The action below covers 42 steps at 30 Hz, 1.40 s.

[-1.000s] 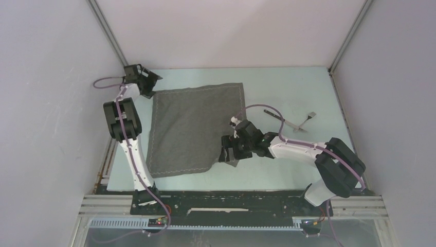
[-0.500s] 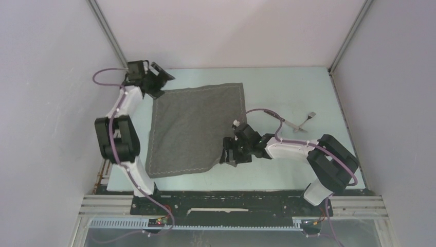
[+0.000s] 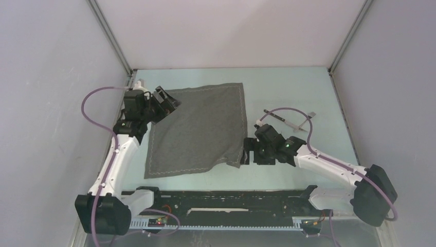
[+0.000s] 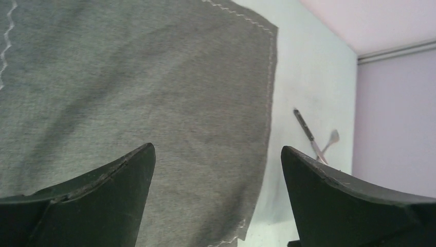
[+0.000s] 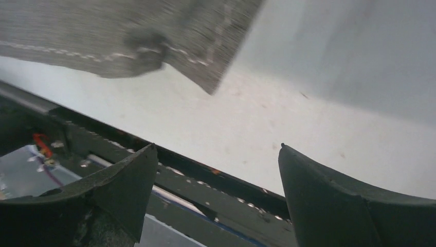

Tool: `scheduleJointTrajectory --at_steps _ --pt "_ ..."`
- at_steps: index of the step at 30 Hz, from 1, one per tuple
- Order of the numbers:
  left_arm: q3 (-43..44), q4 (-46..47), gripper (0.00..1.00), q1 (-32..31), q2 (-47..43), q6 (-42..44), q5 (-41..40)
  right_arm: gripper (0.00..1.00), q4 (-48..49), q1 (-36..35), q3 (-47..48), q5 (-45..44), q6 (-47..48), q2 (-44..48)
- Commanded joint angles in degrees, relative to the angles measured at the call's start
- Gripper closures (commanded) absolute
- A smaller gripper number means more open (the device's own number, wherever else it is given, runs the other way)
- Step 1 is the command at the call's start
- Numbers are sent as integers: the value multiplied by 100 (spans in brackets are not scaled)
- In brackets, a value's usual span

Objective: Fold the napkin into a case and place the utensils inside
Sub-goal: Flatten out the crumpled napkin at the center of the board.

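Napkin (image 3: 198, 128): grey woven cloth with a pale stitched hem, spread in one layer on the tabletop (image 3: 293, 85), centre-left; not folded into a case.
Near right corner: slightly rumpled, with a small pucker at the hem.
Utensils (image 3: 289, 121): dark-handled knife (image 3: 274, 115) and silvery fork (image 3: 310, 115), meeting in a V on the bare tabletop, right of the napkin and apart from it.
Left tool (image 3: 168, 101): jaws wide, empty, over the napkin's far left corner.
Right tool (image 3: 249, 154): jaws wide, empty, just beside the rumpled corner.
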<state>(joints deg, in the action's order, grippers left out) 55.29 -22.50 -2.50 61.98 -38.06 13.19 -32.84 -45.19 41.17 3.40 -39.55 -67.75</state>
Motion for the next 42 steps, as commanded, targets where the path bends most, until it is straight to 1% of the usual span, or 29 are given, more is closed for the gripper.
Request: scheduleJointTrajectory --at_steps 1,3,6,9,11,16,20,21,25,27,28,30,31,33,34,37,39,42 --pt "-122 4 1 62 293 1 -426 6 1084 62 300 535 50 -184" --pt "-152 322 2 61 438 -278 -229 8 1944 -192 299 567 -242 -540" --pt "-210 675 3 56 571 -523 -58 7 2889 -483 323 45 -359 -943" --pt "-240 741 3 42 658 -571 51 8 3518 -382 394 323 -518 -1517" --pt "-303 747 3 40 631 -514 66 8 3751 -377 415 416 -545 -1836" --pt "-422 722 3 49 535 -380 -50 8 3514 -375 385 390 -831 -2488" --pt "-328 730 3 67 614 -377 -38 6 3316 -491 156 230 -933 -2638" --pt "-280 730 2 79 635 -372 -25 6 3097 -495 -2 147 -978 -2582" --pt "-132 694 2 178 723 -276 -161 5 2391 -439 -582 -178 -1095 -1927" --pt "-106 703 2 231 791 -253 -228 5 1681 -397 -726 -431 -1079 -1460" --pt "-92 718 1 360 850 -234 -244 5 1300 -382 -728 -667 -1024 -1197" --pt "-47 757 1 486 992 -226 -253 3 718 -314 -657 -865 -819 -611" --pt "-14 759 1 538 1086 -246 -255 3 521 -241 -554 -797 -643 -403" --pt "74 814 2 605 1369 -285 -302 1 385 -42 -225 -435 -39 -186" --pt "150 858 2 625 1536 -301 -380 1 429 74 -21 -405 214 -161" --pt "521 911 3 709 2214 -379 -505 0 1144 555 568 -149 771 -546" --pt "756 970 5 773 2709 -500 -586 0 1672 907 1103 -101 937 -1277" --pt "1004 1165 6 861 3261 -712 -775 2 1988 1141 2128 -132 1009 -2420"
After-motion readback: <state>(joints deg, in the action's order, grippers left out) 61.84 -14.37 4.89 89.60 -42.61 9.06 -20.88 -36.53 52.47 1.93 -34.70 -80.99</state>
